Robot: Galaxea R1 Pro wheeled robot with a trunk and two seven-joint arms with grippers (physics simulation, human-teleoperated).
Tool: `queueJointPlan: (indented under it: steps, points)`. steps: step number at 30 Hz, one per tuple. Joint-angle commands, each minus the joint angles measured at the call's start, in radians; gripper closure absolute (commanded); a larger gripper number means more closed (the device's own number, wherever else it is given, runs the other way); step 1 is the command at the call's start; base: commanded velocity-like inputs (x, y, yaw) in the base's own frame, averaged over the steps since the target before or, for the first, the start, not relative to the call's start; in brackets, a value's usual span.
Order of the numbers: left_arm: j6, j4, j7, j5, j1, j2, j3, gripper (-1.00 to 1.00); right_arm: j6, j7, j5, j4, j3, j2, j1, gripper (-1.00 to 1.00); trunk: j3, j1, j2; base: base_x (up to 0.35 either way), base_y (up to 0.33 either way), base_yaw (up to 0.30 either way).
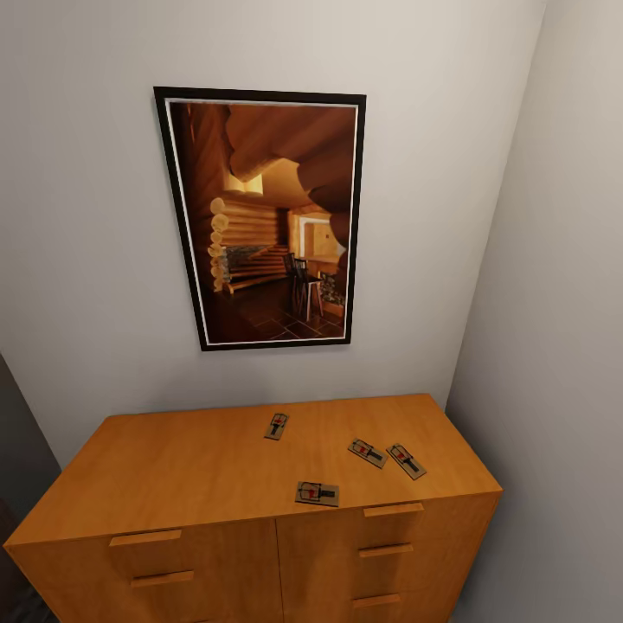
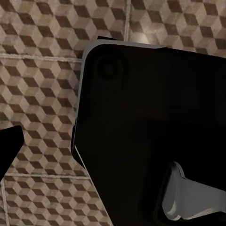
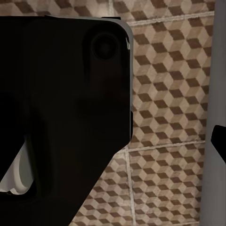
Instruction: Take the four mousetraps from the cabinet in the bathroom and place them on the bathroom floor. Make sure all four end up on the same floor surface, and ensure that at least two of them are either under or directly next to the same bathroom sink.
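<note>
All four small tan wooden mousetraps sit on the flat top of the wide orange-brown wooden cabinet (image 1: pixel 216 467), below a black-framed picture (image 1: pixel 264 221): one near the back (image 1: pixel 277 426), one right at the front edge (image 1: pixel 317 494), and two almost touching toward the right (image 1: pixel 367 452) (image 1: pixel 406 460). Both wrist views look down past dark robot bodywork at the cube-patterned bathroom floor (image 2: pixel 42 94), so the traps are well away from your jaws, and I can't tell whether the jaws are open or closed. Watch the front-edge trap: you could easily nudge it off. Go for the close pair carelessly and you'll knock its neighbour. They're flat too, so a shallow pinch might just slide.
</note>
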Motion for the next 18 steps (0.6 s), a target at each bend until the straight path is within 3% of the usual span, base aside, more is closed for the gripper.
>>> queueJointPlan:
  steps: [1, 18]
  points:
    - [-0.003, 0.001, -0.001, 0.007, 0.000, 0.000, 0.001, -1.00, -0.003, 0.000, -0.001, 0.001, 0.000, 0.000, 0.000, -1.00, 0.000, 0.000, -0.001, 0.000, 0.000, 0.000]
    - [-0.003, 0.001, -0.002, 0.007, 0.000, 0.000, 0.000, -1.00, -0.004, 0.003, 0.000, 0.001, 0.000, 0.002, 0.001, -1.00, 0.000, 0.000, -0.001, 0.000, 0.000, 0.000]
